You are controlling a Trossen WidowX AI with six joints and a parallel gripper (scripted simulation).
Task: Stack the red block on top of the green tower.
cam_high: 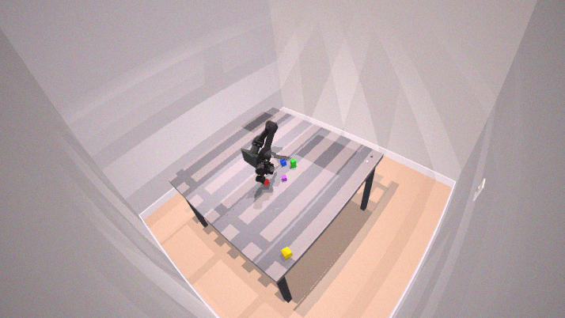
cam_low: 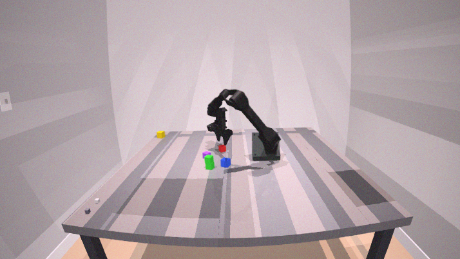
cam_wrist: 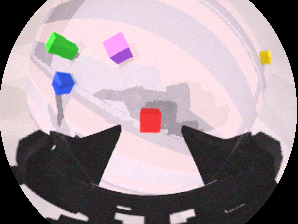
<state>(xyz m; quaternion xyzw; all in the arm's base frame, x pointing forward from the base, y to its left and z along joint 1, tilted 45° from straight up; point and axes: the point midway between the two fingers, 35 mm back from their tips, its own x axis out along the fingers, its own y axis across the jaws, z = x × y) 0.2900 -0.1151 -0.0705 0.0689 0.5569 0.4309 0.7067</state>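
Note:
The red block [cam_high: 266, 182] [cam_low: 222, 148] [cam_wrist: 150, 120] sits on the table. My gripper [cam_low: 222, 142] [cam_wrist: 152, 128] is wide open and empty, pointing down just above the red block. In the wrist view the block shows centred between the two fingertips, a little beyond them. The green tower [cam_high: 293, 163] [cam_low: 209, 162] [cam_wrist: 62, 46] stands upright on the table, away from the gripper, at the upper left of the wrist view.
A blue block [cam_high: 283, 162] [cam_low: 225, 162] [cam_wrist: 63, 83] stands beside the tower. A purple block [cam_high: 284, 178] [cam_low: 206, 154] [cam_wrist: 118, 48] lies between the tower and the red block's side. A yellow block [cam_high: 286, 252] [cam_low: 160, 134] [cam_wrist: 265, 57] is near a far table corner. Two tiny cubes lie near another edge.

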